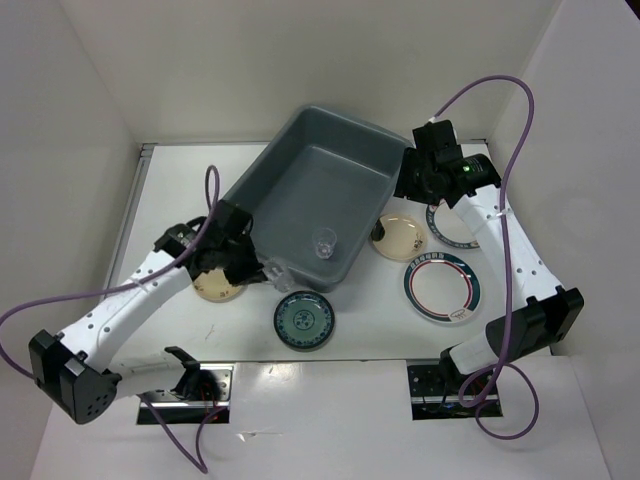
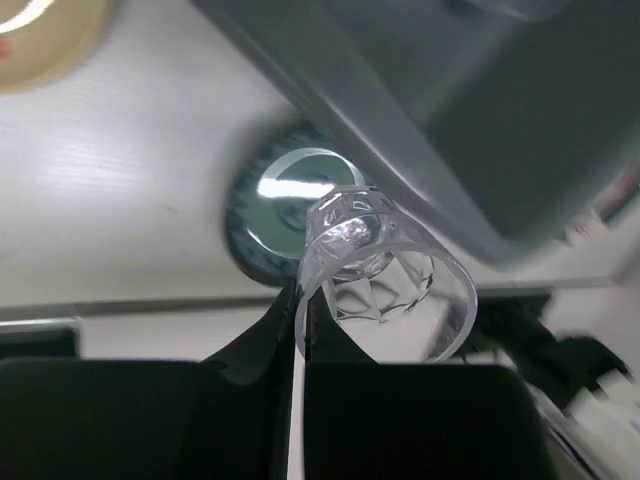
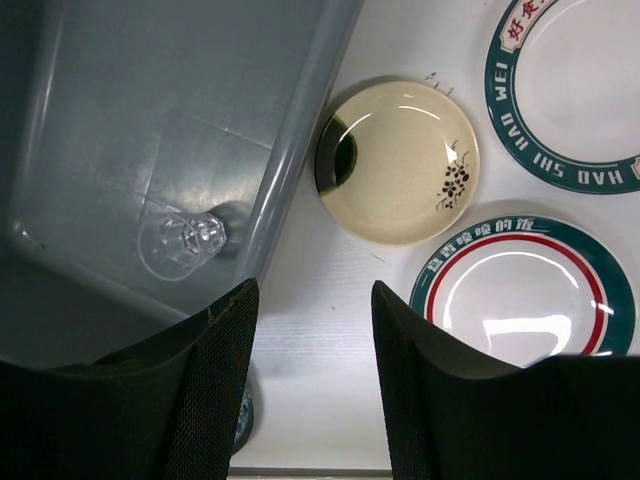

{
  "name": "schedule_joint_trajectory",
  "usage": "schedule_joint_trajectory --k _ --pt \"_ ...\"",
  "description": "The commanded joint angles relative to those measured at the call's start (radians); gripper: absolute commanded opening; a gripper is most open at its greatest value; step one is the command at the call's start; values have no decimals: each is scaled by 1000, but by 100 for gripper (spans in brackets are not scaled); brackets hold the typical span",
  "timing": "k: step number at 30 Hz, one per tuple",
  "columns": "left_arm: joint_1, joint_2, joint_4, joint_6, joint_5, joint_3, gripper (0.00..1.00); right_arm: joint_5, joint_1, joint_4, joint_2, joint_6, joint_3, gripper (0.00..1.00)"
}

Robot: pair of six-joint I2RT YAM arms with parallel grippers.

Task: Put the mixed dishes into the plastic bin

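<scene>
The grey plastic bin (image 1: pixel 300 175) stands mid-table with one clear cup (image 1: pixel 325 245) lying inside near its front wall. My left gripper (image 1: pixel 255 265) is shut on the rim of a second clear cup (image 2: pixel 385 270), held at the bin's front left corner, above the table. My right gripper (image 1: pixel 414 182) is open and empty, high over the bin's right rim. On the table lie a beige plate (image 1: pixel 400 236), a banded white plate (image 1: pixel 442 288), another (image 1: pixel 452 225) partly under the right arm, a teal plate (image 1: pixel 303 320), and a beige plate (image 1: pixel 218 286) under the left arm.
White walls enclose the table at the back and on both sides. Purple cables loop from both arms. In the right wrist view, the bin wall (image 3: pixel 290 150) runs just left of the beige plate (image 3: pixel 400 165); the cup (image 3: pixel 180 240) lies inside.
</scene>
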Motion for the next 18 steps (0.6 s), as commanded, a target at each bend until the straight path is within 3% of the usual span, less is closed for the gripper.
schedule_joint_trajectory --k 1,4,9,18 --pt "-3 23 -10 102 168 236 0 -12 -3 21 -23 -19 -2 55" --pt "-3 138 -26 185 91 470 0 -12 -3 21 -32 -19 -2 55" --pt "26 276 262 223 178 472 0 -2 -3 21 -50 -19 -2 55" --pt "26 558 296 359 54 607 0 17 -3 21 -102 -19 -45 56"
